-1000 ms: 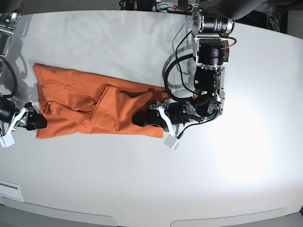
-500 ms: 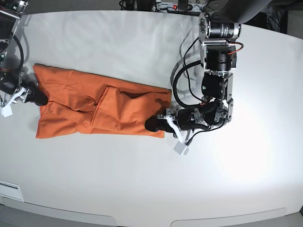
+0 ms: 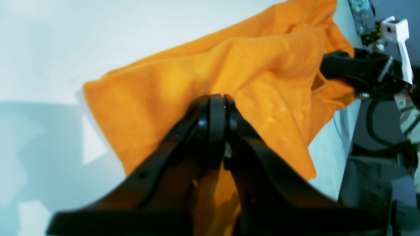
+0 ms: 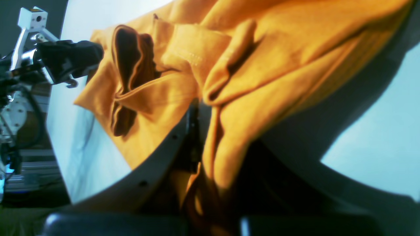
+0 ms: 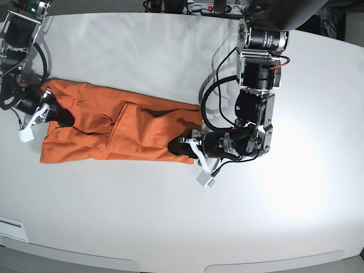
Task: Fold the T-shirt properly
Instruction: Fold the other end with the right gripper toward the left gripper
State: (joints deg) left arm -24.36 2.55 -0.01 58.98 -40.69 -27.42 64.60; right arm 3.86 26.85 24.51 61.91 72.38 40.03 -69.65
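Observation:
The orange T-shirt (image 5: 131, 128) lies folded into a long band across the left half of the white table (image 5: 142, 216). My left gripper (image 5: 177, 147) sits low at the band's near right corner. In the left wrist view the left gripper (image 3: 216, 105) is shut, with the T-shirt (image 3: 197, 65) pinched under its tips. My right gripper (image 5: 57, 116) is at the band's left end, about midway between the far and near corners. In the right wrist view the right gripper (image 4: 198, 111) is shut on bunched T-shirt (image 4: 279, 49) fabric that drapes over one finger.
Cables and equipment (image 5: 205, 7) line the table's back edge. The left arm's column (image 5: 259, 74) stands over the table just right of the shirt. A white label (image 5: 11, 227) sits at the front left edge.
My right gripper went from the shirt's near left corner up to the middle of its left end and closed on the fabric. The left gripper stayed shut and shifted a little along the right corner.

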